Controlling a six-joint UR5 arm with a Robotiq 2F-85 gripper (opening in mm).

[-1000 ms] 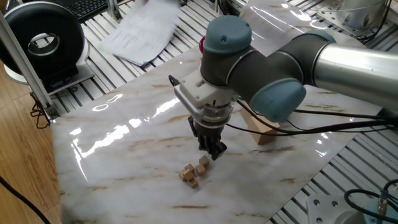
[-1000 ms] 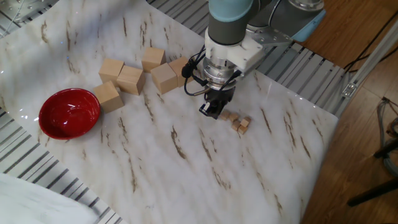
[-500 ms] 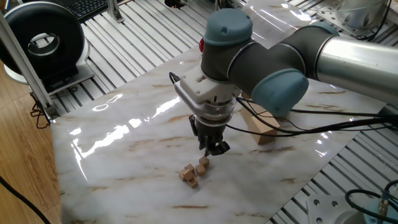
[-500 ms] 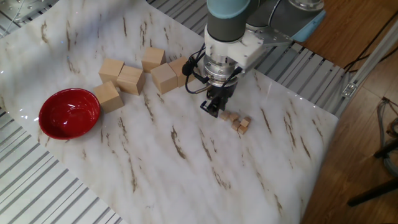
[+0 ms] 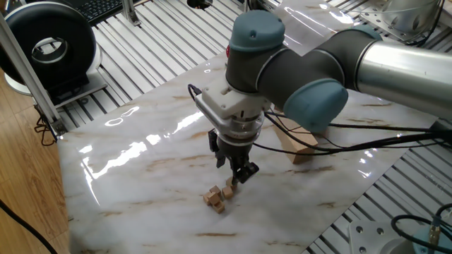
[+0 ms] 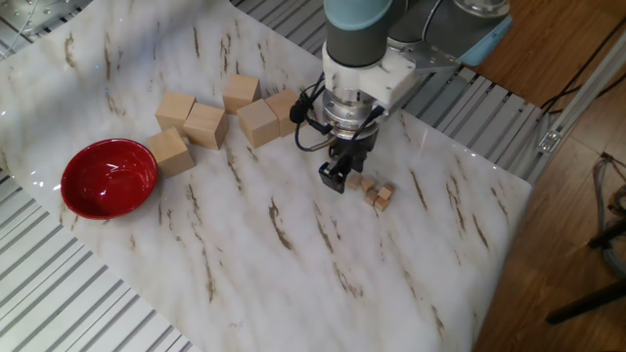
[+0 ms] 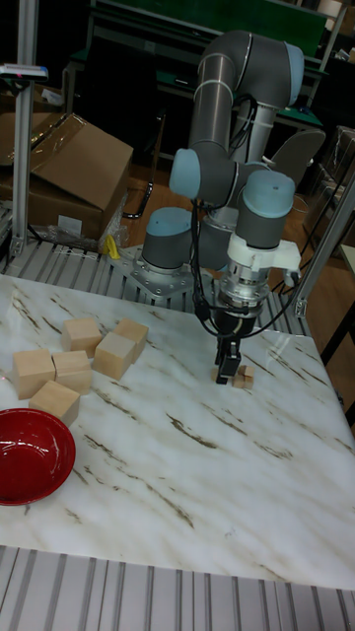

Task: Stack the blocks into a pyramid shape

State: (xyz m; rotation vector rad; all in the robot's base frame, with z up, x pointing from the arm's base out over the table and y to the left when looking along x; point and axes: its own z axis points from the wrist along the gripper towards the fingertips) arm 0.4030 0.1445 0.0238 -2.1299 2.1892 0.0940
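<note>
The blocks are tiny tan cubes (image 5: 212, 197) lying in a loose cluster (image 6: 375, 193) on the marble table (image 6: 293, 254); no pyramid shape shows. One cube (image 5: 230, 189) lies right under the fingertips. My gripper (image 5: 234, 170) points straight down at the cluster's edge, its fingers apart and low over the table. In the other fixed view the gripper (image 6: 342, 178) stands just left of the cubes. The tall fixed view has the gripper (image 7: 228, 374) beside one cube (image 7: 245, 376). Whether a cube sits between the fingers I cannot tell.
Several large pale wooden blocks (image 6: 206, 125) are grouped at the far side of the table, with a red bowl (image 6: 110, 177) near them. One large wooden piece (image 5: 296, 146) lies behind the arm. The table's edge runs close to the cubes.
The gripper's fingers have spread apart. It has shifted slightly toward the cubes and sits slightly higher. The cubes have not moved.
</note>
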